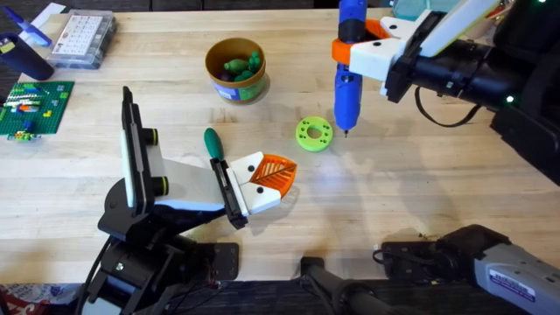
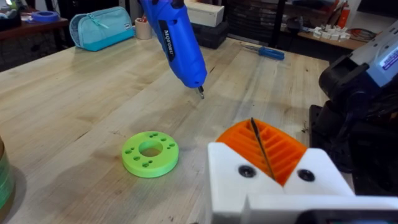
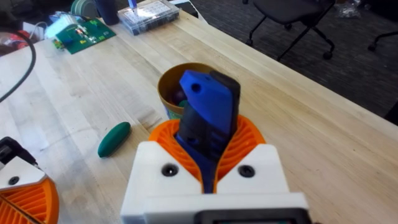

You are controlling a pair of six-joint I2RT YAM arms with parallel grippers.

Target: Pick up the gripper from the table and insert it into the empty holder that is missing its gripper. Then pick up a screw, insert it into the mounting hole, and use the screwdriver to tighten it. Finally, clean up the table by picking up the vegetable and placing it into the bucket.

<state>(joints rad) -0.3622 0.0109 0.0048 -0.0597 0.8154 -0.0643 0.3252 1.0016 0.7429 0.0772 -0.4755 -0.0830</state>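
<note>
My right gripper (image 1: 352, 50) is shut on the blue screwdriver (image 1: 348, 83) and holds it upright, with the dark tip just above the table (image 1: 420, 175), right of a flat green disc with holes (image 1: 312, 134). The right wrist view has the screwdriver (image 3: 208, 118) between the orange pads of the right gripper (image 3: 208, 149). The tan bucket (image 1: 234, 70) stands at the back with green pieces inside. A dark green vegetable (image 1: 213, 143) lies on the wood beside my left gripper (image 1: 273, 173), which is shut on nothing. The screw and holder are out of view.
A clear parts box (image 1: 83, 37) and a green board (image 1: 33, 107) lie at the far left. The left wrist view has a teal pouch (image 2: 99, 28) and a second blue tool (image 2: 264, 53) at the table's far side.
</note>
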